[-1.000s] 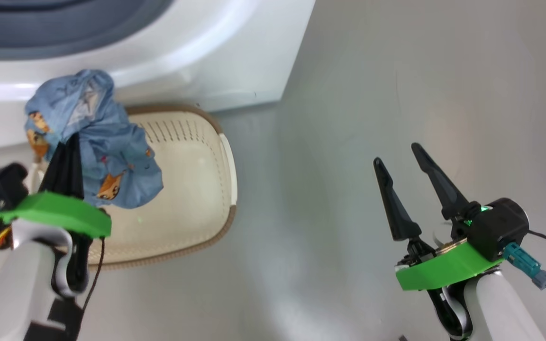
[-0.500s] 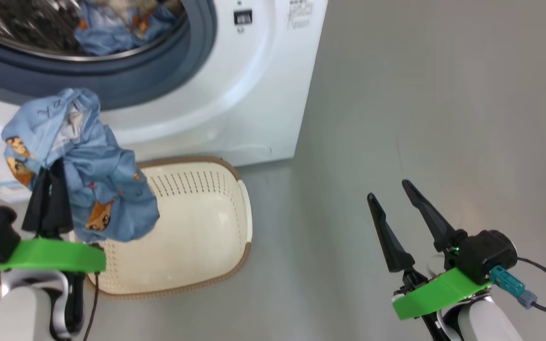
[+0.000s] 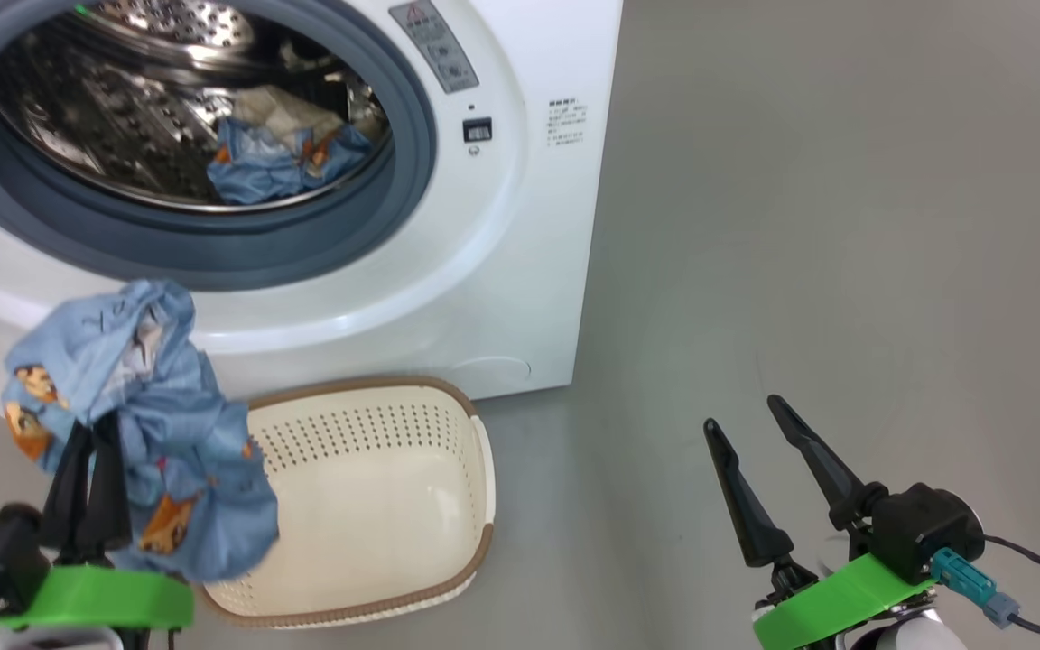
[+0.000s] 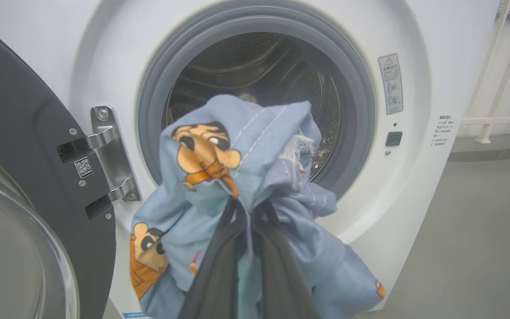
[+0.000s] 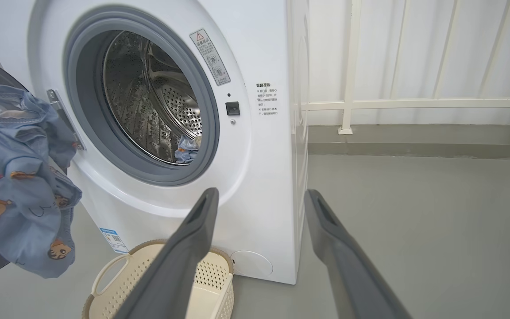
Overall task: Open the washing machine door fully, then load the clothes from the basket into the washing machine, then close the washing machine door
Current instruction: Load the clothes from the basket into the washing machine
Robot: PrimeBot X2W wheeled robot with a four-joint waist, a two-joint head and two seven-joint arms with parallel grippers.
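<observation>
Left gripper [image 4: 247, 212] clamped on blue garment [image 3: 177, 451], cloth bunched over fingertips. Basket [image 3: 484, 506] just below, to its right. Washer [image 3: 502, 271] ahead, clothes [image 3: 276, 162] in drum; door [image 4: 25, 133] open at left. Right gripper [image 3: 741, 413] spread wide, holding nothing.

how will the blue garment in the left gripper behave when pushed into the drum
Probably floppy: the blue garment hangs in bunched folds around the shut left gripper. Likely light, since one pinch carries it all. Loose tails droop below the grip, so they may drag on the grey gasket instead of entering the drum cleanly.
</observation>
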